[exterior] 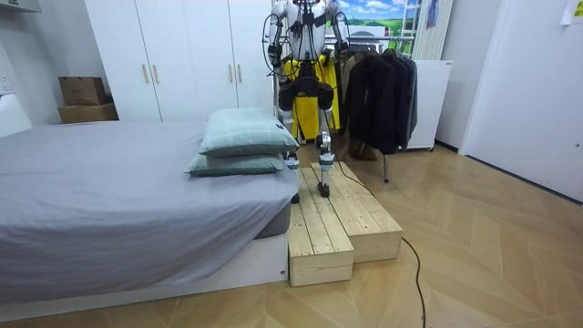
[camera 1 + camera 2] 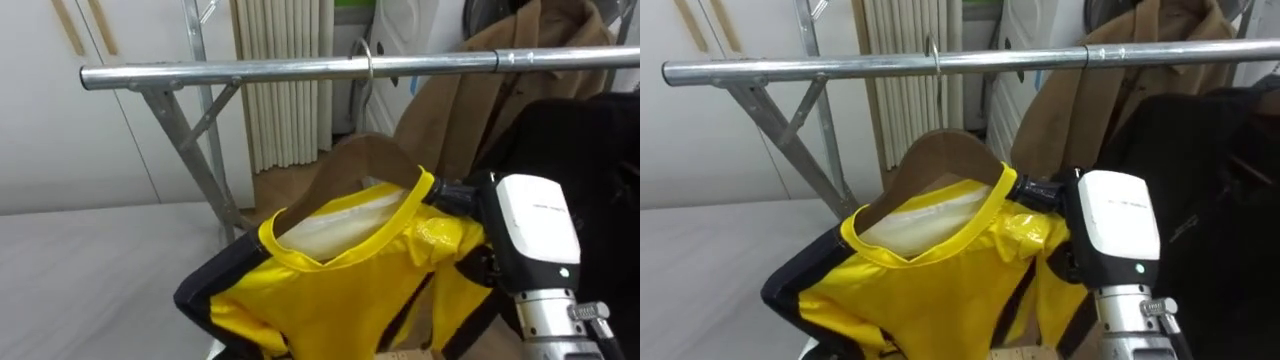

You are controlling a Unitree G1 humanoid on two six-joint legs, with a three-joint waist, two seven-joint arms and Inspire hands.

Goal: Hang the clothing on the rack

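Observation:
A yellow jacket (image 2: 340, 290) with black trim hangs on a brown wooden hanger (image 2: 352, 162). The hanger's metal hook (image 2: 368, 58) sits over the steel rail (image 2: 250, 72) of the clothes rack. My right hand (image 2: 462, 196) comes in from the right, and its dark fingers pinch the jacket's shoulder just beside the collar. In the right eye view the same hand (image 2: 1045, 195) grips the jacket (image 2: 930, 290) below the rail (image 2: 840, 68). In the room view I stand on wooden pallets (image 1: 337, 219), facing the rack with the jacket (image 1: 314, 87) in front of me.
A tan coat (image 2: 470, 90) and black coats (image 2: 590, 150) hang on the rail to the right, close to my arm. The rack's slanted strut (image 2: 185, 150) drops at the left. A grey bed (image 2: 80, 270) lies lower left, and a white washing machine stands behind.

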